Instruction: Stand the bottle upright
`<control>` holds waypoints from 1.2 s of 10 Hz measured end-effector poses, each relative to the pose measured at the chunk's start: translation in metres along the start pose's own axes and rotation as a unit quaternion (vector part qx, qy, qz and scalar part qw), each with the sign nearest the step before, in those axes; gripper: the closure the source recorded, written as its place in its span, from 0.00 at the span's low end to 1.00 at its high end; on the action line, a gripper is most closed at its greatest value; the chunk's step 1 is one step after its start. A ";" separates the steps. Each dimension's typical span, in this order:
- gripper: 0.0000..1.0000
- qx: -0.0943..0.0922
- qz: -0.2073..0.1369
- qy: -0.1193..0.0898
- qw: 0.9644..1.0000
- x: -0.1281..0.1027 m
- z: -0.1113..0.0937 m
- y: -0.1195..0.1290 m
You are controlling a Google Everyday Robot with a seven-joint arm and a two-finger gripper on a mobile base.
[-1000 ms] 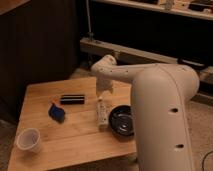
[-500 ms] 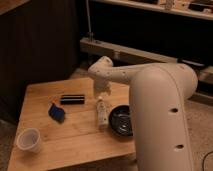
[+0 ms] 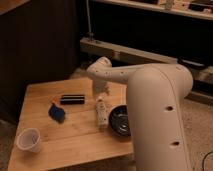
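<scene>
The bottle (image 3: 101, 113) is a slim white plastic bottle lying on its side on the wooden table (image 3: 75, 140), lengthwise toward me, just left of a black bowl. My gripper (image 3: 102, 93) hangs at the end of the white arm, right above the bottle's far end, some way above the tabletop.
A black rectangular bar (image 3: 72, 100) lies left of the gripper. A blue crumpled object (image 3: 56, 113) sits left of the bottle. A white cup (image 3: 28, 139) stands at the front left corner. A black bowl (image 3: 120, 120) sits by the right edge. The large white arm (image 3: 155, 115) blocks the right side.
The gripper has moved only slightly toward the left, staying above the bottle's far end. The bottle and other things have not moved.
</scene>
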 end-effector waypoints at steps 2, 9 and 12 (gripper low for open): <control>0.40 -0.001 0.001 0.000 1.000 -0.001 0.000 0.001; 0.40 0.049 0.085 0.029 0.995 0.007 -0.003 0.009; 0.40 0.047 0.070 0.022 0.996 0.016 0.000 -0.010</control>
